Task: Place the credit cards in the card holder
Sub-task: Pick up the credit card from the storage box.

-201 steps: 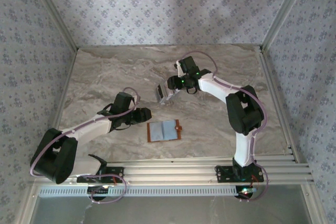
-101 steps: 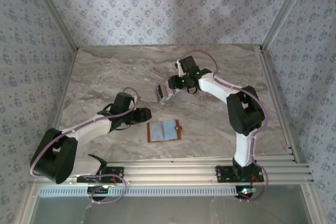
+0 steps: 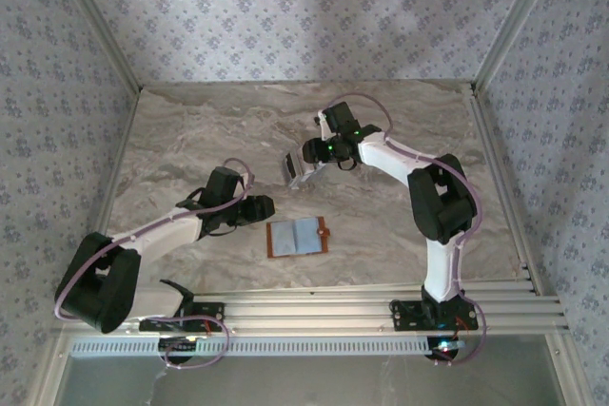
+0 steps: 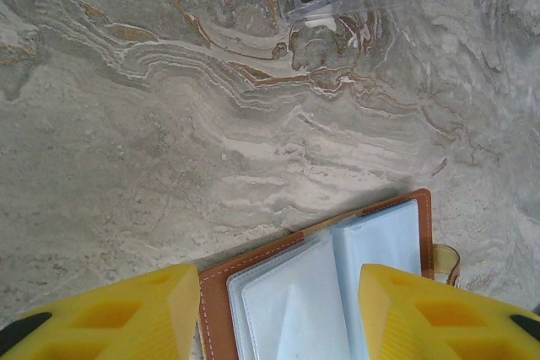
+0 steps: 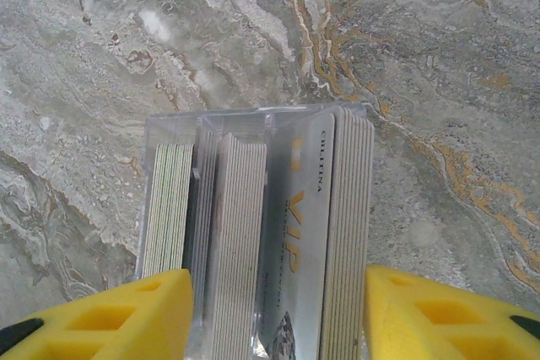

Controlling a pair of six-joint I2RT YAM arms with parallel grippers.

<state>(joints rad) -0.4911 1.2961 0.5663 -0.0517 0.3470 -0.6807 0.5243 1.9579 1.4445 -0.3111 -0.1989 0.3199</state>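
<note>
From above, the open card holder (image 3: 300, 237) is seen flat on the desk (image 3: 190, 130) beside the left end effector (image 3: 262, 208), with the right end effector (image 3: 316, 154) at a clear box (image 3: 291, 166) further back. By the left wrist view the left end effector is shown half open and empty above the holder. By the right wrist view the credit cards (image 5: 287, 242) are shown on edge in the box between parted fingers (image 5: 101, 318), but a grip on it cannot be told.

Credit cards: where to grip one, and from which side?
Probably the exposed top edge of the VIP-printed card, right end effector coming from above: the credit cards stand on edge inside a clear box whose walls block the sides.
</note>
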